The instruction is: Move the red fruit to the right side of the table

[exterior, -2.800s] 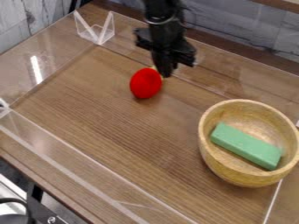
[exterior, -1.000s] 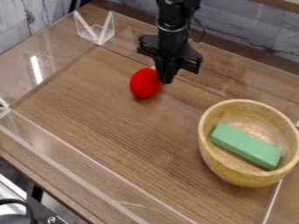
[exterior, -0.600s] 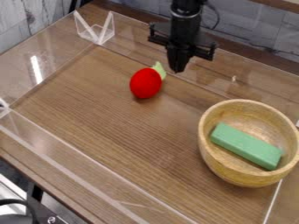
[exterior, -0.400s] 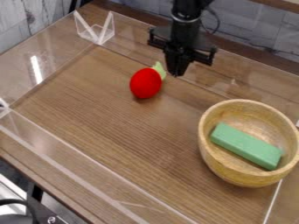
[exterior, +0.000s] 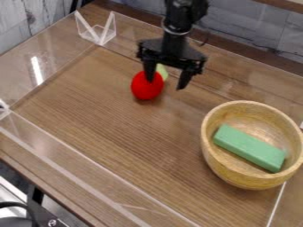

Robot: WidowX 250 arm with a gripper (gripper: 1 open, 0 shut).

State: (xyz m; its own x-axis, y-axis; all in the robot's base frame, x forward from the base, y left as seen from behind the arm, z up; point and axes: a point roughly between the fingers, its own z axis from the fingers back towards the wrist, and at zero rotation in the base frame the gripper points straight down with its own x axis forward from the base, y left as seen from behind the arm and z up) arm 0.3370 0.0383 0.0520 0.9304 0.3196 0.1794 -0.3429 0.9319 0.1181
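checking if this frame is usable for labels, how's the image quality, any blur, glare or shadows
camera view: the gripper looks soft and smeared, likely motion blur; the red fruit is a saturated red patch with little surface detail; the green block and bowl have clearer outlines; faint pale sheen on the tabletop

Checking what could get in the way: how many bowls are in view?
1: the round light wooden bowl, at the right of the picture, with a green block inside.
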